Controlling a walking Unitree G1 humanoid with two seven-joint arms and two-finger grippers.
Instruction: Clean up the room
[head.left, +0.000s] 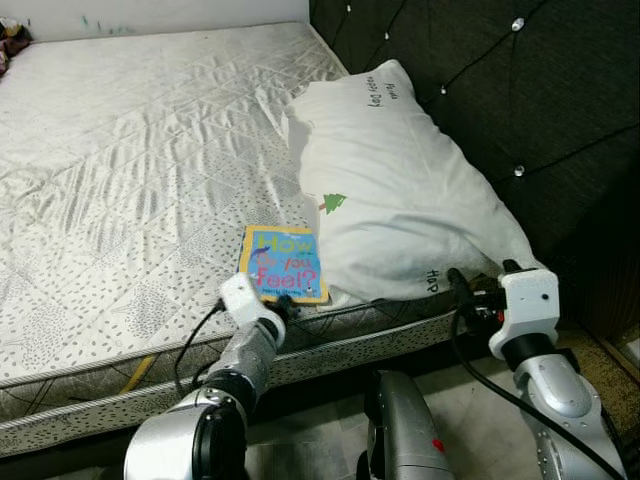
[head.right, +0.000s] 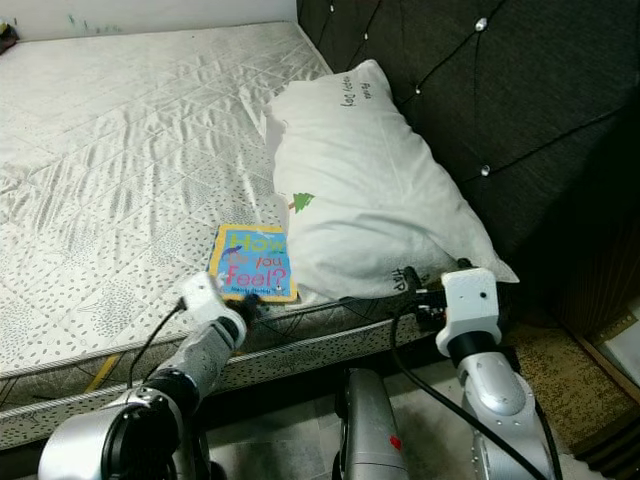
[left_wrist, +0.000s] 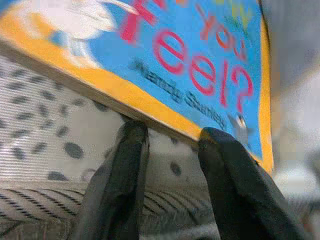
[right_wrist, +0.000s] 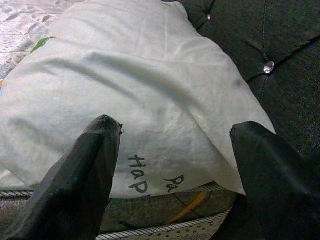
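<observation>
Book (head.left: 284, 262), blue with yellow border, lies flat at the near edge of the mattress (head.left: 120, 180), its right side touching the white pillow (head.left: 400, 190). Left gripper (left_wrist: 167, 145) is parted, fingertips at the book's near edge: pickup appears in hand. Next move calls for closing on that edge. Right gripper (right_wrist: 175, 145) spread wide before the pillow, holding nothing.

A blue and yellow book (head.left: 285, 263) lies on the mattress (head.left: 130, 180) beside a white pillow (head.left: 400, 190), left claw (head.left: 287, 304) at its near edge.
</observation>
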